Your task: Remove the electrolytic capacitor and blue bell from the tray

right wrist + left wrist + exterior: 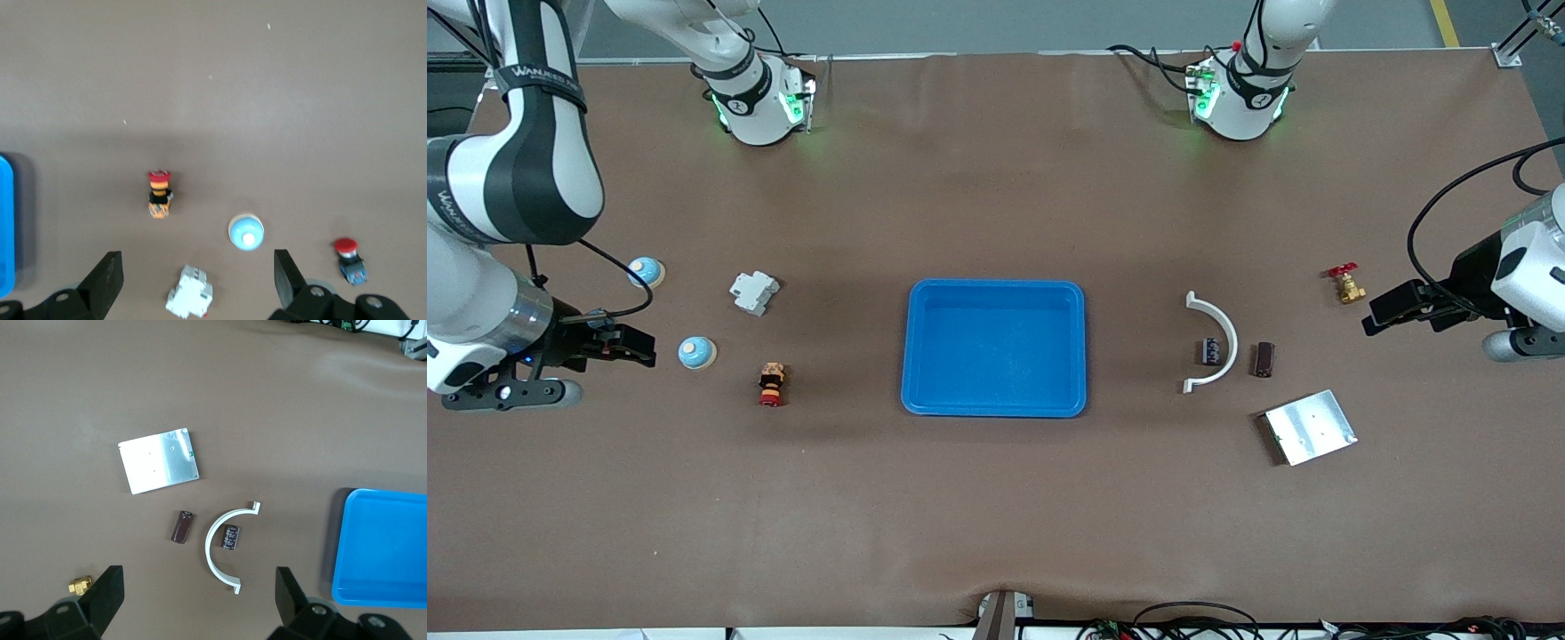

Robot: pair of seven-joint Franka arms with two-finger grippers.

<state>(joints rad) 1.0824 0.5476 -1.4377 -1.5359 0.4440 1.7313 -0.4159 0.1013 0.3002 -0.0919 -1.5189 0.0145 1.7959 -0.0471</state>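
Note:
Two light-blue dome bells lie toward the right arm's end of the table: one [695, 353] [246, 232] and another [645, 271] farther from the front camera. A dark cylindrical capacitor [1209, 349] [231, 538] lies inside a white curved piece [1216, 342] [217, 550]. A brown cylindrical capacitor [1263, 359] [181, 527] lies beside that piece. My right gripper [640, 348] [197, 270] is open and empty, over the table beside the nearer bell. My left gripper [1376, 316] [200, 600] is open and empty, over the table near a brass valve.
A blue tray [996, 404] [347, 540] sits mid-table. A white breaker [754, 292] [190, 293] and a red-orange push button [772, 384] [159, 193] lie near the bells. A red-capped button [350, 260] shows under the right wrist. A brass valve [1345, 284] [80, 585] and a metal plate [1310, 427] [159, 460] lie near the capacitors.

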